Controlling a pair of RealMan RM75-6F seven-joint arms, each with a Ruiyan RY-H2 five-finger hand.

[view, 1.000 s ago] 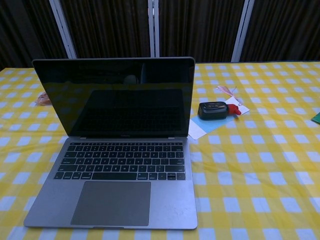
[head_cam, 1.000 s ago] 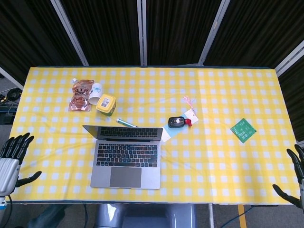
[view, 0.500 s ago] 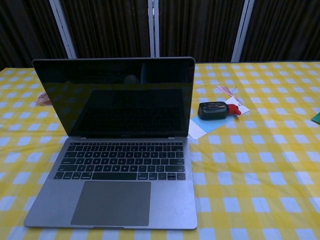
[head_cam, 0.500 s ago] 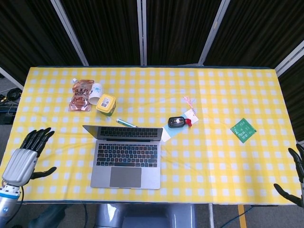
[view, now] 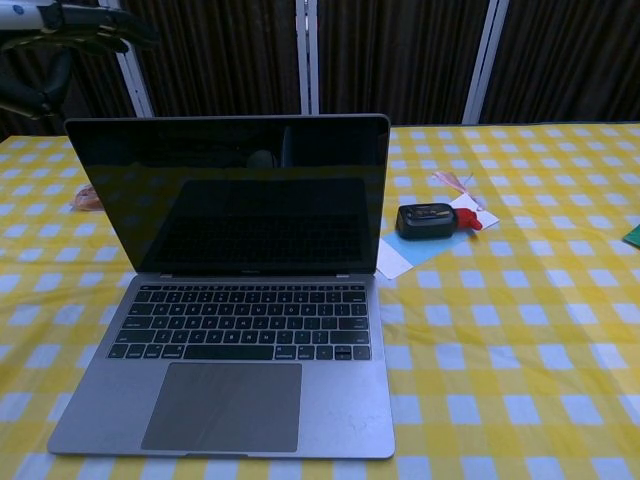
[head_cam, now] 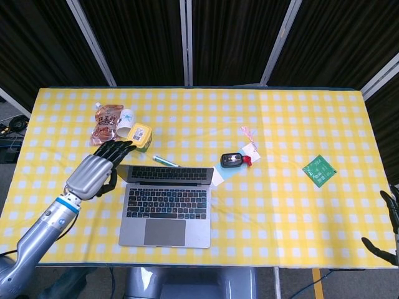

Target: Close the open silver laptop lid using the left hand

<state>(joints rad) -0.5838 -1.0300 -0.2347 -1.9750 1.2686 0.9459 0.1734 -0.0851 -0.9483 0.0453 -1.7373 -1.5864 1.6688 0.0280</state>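
While the silver laptop (head_cam: 166, 205) stands open near the front edge of the table (head_cam: 299, 212), left of the table's centre, its lid (view: 230, 195) is upright and the dark screen faces the front edge. The keyboard and trackpad lie flat on the yellow checked cloth.

The left hand (head_cam: 98, 169) hovers at the left end of the lid, just beside its upper left corner as the head view shows it. The fingers (head_cam: 116, 149) are partly bent and close together, pointing toward the far edge, and they hold nothing. Whether they touch the lid cannot be told. In the chest view the left hand (view: 75, 25) appears above and behind the lid's top left corner, apart from it.

The right hand (head_cam: 389, 227) sits at the front right corner of the table, well apart from the laptop. Only part of it shows; its visible fingers are apart and hold nothing.

Toward the far left corner lie an orange pouch (head_cam: 105, 124), a white cup (head_cam: 126, 118) and a yellow container (head_cam: 139, 136), close together. A green card (head_cam: 320, 170) lies near the right edge. A small black device (head_cam: 232, 160) rests on a paper sheet (head_cam: 219, 176) just right of the lid. A teal pen (head_cam: 165, 161) lies just behind the lid.
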